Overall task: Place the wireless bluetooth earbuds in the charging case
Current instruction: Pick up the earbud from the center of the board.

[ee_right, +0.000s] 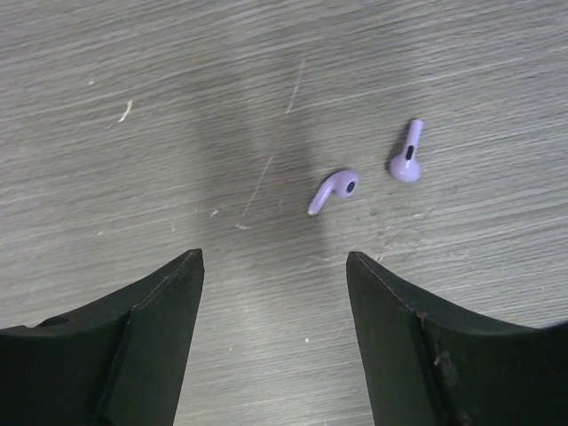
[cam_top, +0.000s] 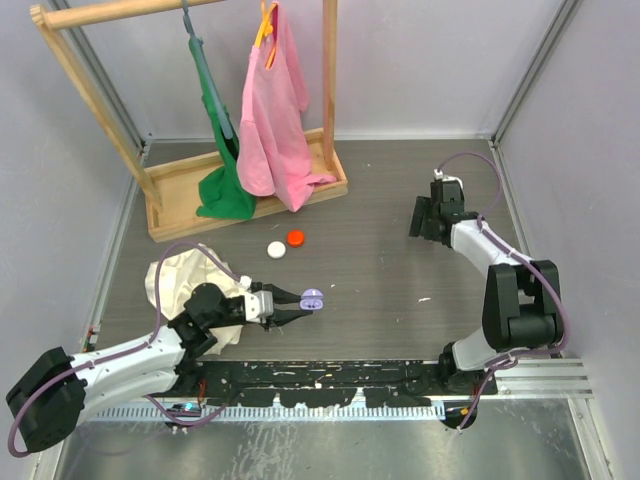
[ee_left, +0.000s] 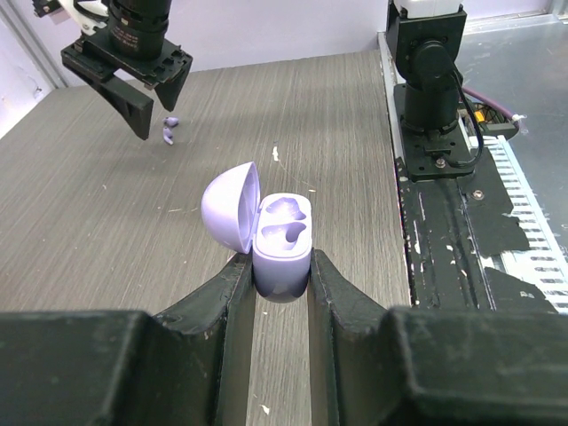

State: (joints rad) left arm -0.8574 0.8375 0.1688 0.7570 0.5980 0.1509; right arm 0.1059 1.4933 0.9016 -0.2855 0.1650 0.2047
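Left gripper (ee_left: 281,271) pinches the open, empty charging case (ee_left: 282,232); my right gripper (ee_right: 275,266) gapes over both earbuds (ee_right: 337,188), neither inserted.

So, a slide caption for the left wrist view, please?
Left claw grips the open pale-lavender plastic charging case, its slots empty.
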